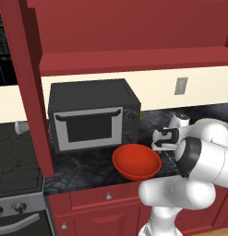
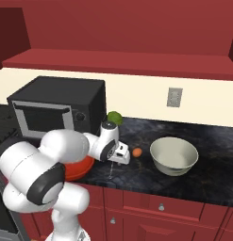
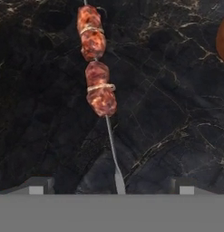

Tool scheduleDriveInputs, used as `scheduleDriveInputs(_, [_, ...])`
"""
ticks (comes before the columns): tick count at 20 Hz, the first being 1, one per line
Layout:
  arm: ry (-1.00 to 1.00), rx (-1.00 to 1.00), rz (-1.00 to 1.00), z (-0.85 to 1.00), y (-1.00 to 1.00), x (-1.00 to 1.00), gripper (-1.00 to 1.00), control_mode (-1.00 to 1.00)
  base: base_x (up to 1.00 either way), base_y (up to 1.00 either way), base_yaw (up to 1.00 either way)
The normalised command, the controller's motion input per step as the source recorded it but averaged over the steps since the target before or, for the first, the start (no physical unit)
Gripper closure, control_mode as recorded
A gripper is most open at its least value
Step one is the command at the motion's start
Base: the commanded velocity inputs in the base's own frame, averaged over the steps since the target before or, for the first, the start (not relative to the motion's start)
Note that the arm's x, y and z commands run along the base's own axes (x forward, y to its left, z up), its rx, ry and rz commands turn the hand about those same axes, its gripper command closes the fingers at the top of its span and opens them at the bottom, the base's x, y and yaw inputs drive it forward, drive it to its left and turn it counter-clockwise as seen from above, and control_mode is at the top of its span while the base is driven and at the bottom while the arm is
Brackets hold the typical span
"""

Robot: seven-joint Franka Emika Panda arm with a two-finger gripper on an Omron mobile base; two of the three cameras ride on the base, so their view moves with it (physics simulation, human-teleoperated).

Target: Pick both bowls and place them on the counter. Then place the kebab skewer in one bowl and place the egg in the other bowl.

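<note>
I am looking at the counter point(image 2: 217, 183), a dark marbled slab over red drawers. At its far left stands a black oven point(image 1: 90, 115), against the wall. My arm point(image 2: 56, 160) reaches from the near left over the slab. The red bowl point(image 1: 136, 161) sits upright near the front edge, just right of the oven. The cream bowl point(image 2: 174, 156) sits upright further right, well apart from the red one. My gripper point(image 3: 111, 188) hangs over the stone between the two bowls, its jaws spread wide and holding nothing. The skewer point(image 3: 99, 86) lies flat on the slab directly under the gripper, its bare metal end between the fingertips point(image 3: 36, 186) in the hand view, meat pieces at the other end. The egg point(image 2: 137, 152) rests on the stone just left of the cream bowl. A green fruit point(image 2: 115, 117) sits at the oven's far right corner.
</note>
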Motion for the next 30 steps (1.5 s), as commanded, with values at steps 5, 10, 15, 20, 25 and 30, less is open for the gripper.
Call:
scheduleDriveInputs(5, [0.0, 0.0, 0.0, -0.19, 0.0, 0.03, -1.0, -1.0, 0.0, 0.0, 0.0])
scheduleDriveInputs(10, [0.0, 0.0, 0.0, -0.13, 0.0, 0.0, -1.0, -1.0, 0.0, 0.0, 0.0])
scheduleDriveInputs(15, [-0.02, 0.0, 0.0, 0.01, 0.0, -0.05, -1.0, -1.0, 0.0, 0.0, 0.0])
scheduleDriveInputs(20, [-0.01, 0.0, 0.0, -0.06, 0.0, -0.03, -1.0, -1.0, 0.0, 0.0, 0.0])
scheduleDriveInputs(25, [0.0, 0.0, 0.0, -0.17, 0.01, 0.0, -1.0, -1.0, 0.0, 0.0, 0.0])
scheduleDriveInputs(30, [0.0, 0.0, 0.0, -0.08, 0.0, 0.0, -1.0, -1.0, 0.0, 0.0, 0.0])
